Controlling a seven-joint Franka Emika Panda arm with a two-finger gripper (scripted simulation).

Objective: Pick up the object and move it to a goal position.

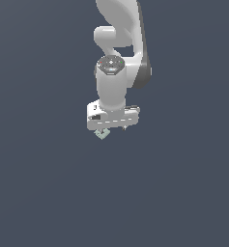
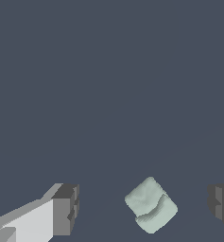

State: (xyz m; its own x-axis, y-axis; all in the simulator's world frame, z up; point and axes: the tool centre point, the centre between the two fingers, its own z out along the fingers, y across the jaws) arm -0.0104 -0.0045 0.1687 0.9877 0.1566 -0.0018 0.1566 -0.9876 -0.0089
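Pale mint-green, the object (image 2: 150, 204) lies on the dark surface (image 2: 108, 85) between your gripper's (image 2: 142, 204) spread fingers (image 2: 65, 209), touched by neither. You appear mid-approach: descend, centre, then close. The wrist view shows this gap; the exterior view shows only the object (image 1: 102, 134) peeking beneath the gripper (image 1: 112, 126).
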